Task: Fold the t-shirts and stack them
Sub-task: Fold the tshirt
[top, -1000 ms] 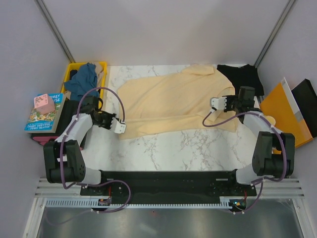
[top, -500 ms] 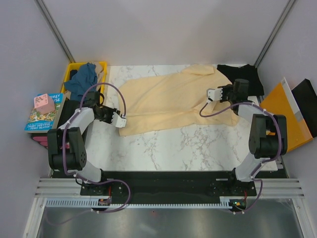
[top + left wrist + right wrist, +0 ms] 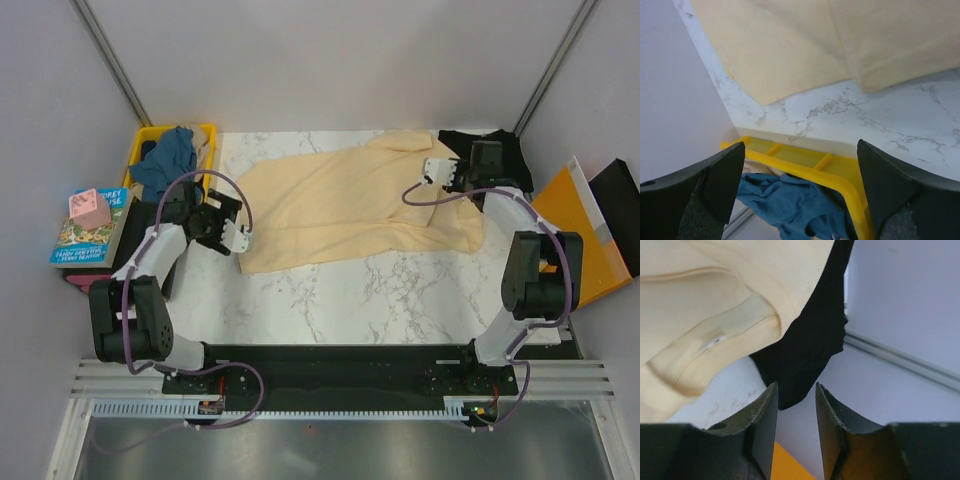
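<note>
Your left gripper (image 3: 236, 228): jaws spread wide, gripping nothing, just beside the near-left corner of the cream shirt (image 3: 350, 205). Your right gripper (image 3: 436, 170): over the shirt's far-right part, near the collar, jaws parted a little with nothing between them. The cream shirt lies spread on the marble table (image 3: 380, 290), its far-right edge overlapping the black shirt (image 3: 510, 150) in the far-right corner. The teal shirt (image 3: 168, 160) is bunched in the yellow crate (image 3: 205, 132) at far left.
</note>
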Controlling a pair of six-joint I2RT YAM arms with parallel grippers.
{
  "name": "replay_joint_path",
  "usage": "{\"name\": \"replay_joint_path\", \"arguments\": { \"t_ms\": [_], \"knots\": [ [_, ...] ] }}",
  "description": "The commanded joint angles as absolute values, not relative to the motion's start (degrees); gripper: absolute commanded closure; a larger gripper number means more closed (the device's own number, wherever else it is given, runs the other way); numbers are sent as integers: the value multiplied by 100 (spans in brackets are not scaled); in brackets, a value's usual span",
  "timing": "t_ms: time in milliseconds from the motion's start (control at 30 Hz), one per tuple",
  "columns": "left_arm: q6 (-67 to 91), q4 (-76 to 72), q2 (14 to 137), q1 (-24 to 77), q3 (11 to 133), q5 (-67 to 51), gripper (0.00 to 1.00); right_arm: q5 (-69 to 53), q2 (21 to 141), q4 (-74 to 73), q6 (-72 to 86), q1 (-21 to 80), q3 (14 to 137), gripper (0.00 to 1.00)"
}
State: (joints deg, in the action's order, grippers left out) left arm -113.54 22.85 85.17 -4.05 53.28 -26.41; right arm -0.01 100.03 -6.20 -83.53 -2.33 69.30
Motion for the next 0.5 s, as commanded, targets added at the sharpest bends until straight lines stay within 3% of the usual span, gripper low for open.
{"name": "replay_joint_path", "arguments": {
  "t_ms": [0, 200, 467],
  "knots": [
    [-11976, 3373, 7744, -413, 5502, -3427, 0, 88, 9501, -3370, -7647, -246, 7383, 61],
    [-12708, 4535, 7541, -255, 5054, -3674, 0, 62, 9791, -4438, -7181, -264, 7366, 67],
    [-12912, 4597, 7672, 149, 4509, -3674, 0, 9, 9791, -4298, -6768, -255, 7145, 68]
  ]
}}
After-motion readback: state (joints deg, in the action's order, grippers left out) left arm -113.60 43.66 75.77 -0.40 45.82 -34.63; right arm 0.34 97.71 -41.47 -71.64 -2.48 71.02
